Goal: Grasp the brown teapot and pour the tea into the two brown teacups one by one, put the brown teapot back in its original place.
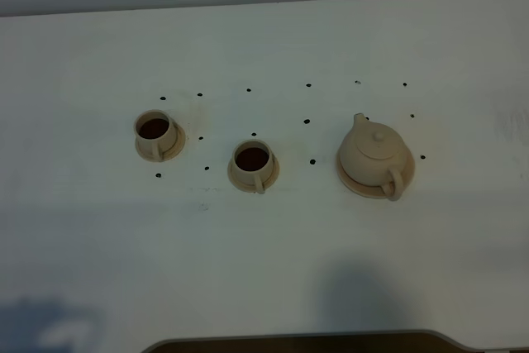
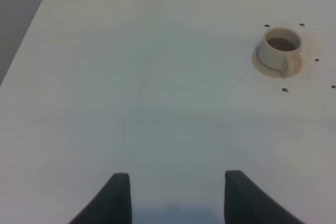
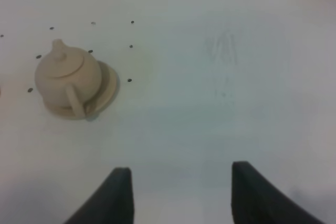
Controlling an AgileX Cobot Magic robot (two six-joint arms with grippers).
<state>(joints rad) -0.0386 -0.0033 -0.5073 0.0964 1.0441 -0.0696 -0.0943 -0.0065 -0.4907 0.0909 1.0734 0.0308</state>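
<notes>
The beige teapot [image 1: 374,155] stands upright on its wide round saucer [image 1: 355,180] at the right of the table, lid on, handle toward the front. It also shows in the right wrist view [image 3: 67,78]. Two small beige teacups stand on their saucers, one at the left [image 1: 154,135] and one in the middle [image 1: 252,164]. Both hold dark reddish-brown tea [image 1: 252,157]. The left cup also shows in the left wrist view [image 2: 281,51]. My left gripper [image 2: 176,195] and right gripper [image 3: 181,192] are open, empty and well away from the vessels. Neither gripper shows in the exterior view.
The white table [image 1: 264,254] carries several small black dots [image 1: 307,121] around the vessels. Its far edge [image 1: 248,2] meets a grey wall. A dark curved edge [image 1: 297,341] runs along the front of the exterior view.
</notes>
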